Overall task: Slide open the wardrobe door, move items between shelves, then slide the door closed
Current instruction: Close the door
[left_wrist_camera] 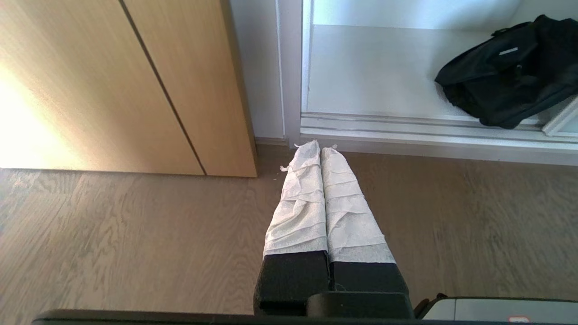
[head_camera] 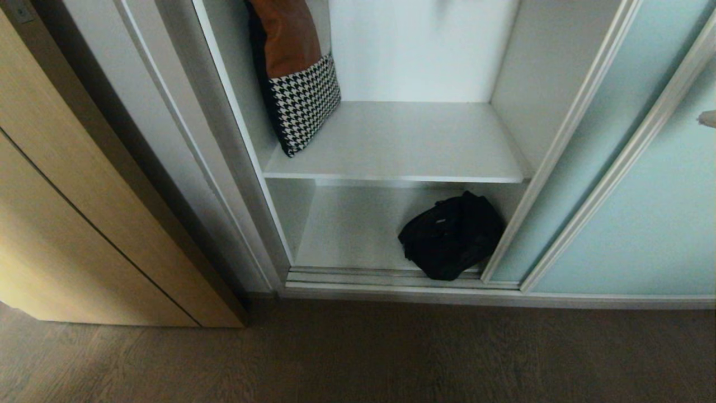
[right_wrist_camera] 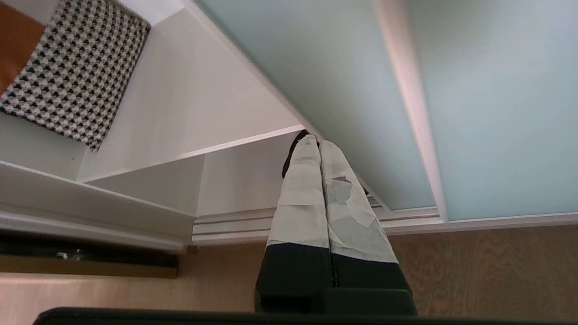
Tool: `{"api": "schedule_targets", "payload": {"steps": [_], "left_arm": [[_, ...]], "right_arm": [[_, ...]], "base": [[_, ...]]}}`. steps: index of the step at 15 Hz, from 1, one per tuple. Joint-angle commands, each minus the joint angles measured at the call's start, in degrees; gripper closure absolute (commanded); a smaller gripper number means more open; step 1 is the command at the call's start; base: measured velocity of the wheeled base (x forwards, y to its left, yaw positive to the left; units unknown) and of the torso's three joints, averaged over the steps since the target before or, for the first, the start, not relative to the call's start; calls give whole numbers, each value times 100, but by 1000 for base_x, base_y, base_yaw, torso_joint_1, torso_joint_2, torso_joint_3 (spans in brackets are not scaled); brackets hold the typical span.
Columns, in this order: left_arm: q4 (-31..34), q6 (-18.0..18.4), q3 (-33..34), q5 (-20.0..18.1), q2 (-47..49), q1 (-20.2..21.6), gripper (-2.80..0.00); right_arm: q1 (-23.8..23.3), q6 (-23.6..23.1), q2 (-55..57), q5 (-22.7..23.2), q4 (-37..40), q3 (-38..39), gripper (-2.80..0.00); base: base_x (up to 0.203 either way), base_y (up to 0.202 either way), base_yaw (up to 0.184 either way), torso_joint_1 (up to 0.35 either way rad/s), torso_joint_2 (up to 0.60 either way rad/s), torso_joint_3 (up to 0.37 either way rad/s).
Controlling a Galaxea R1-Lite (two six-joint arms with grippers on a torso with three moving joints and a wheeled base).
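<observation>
The sliding wardrobe door (head_camera: pixel 593 168), frosted aqua glass in a silver frame, stands slid to the right, so the shelves are exposed. A black fabric bag (head_camera: pixel 452 235) lies at the right end of the lower shelf (head_camera: pixel 352 229), against the door's edge. The upper shelf (head_camera: pixel 403 140) is bare on its right. My right gripper (right_wrist_camera: pixel 316 142) is shut and empty, level with the door (right_wrist_camera: pixel 352 90), and its fingers hide most of the bag (right_wrist_camera: pixel 289 158). Only its tip (head_camera: pixel 707 118) shows at the right edge of the head view. My left gripper (left_wrist_camera: pixel 320 146) is shut and empty, low over the floor, with the bag (left_wrist_camera: pixel 510 72) beyond it.
An orange and houndstooth cushion (head_camera: pixel 296 84) leans at the left of the upper shelf. A light wood door (head_camera: pixel 84 224) stands open left of the wardrobe. A silver bottom track (head_camera: pixel 391 280) runs along the wardrobe's foot, with dark wood floor (head_camera: pixel 391 358) in front.
</observation>
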Motion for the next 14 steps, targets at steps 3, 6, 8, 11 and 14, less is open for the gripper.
{"api": "schedule_targets", "payload": {"steps": [3,6,8,11,14], "left_arm": [[0,-3,0,-1,0,1,0],[0,-7,0,-1,0,1,0],[-6,-3,0,-1,0,1,0],[0,2,0,-1,0,1,0],[-8,-1,0,2,0,1,0]], "right_arm": [[3,45,330,-100,-63,-267,0],[-17,46,516,-114,-392,-384,0],[-9,46,606,-115,-500,-390,0],[-35,55,812,-116,-764,-392,0],[-34,47,1062,-225,-1020,-492,0]], "base": [[0,0,0,0,0,0],[0,0,0,0,0,0],[0,0,0,0,0,0],[0,0,0,0,0,0],[0,0,0,0,0,0]]}}
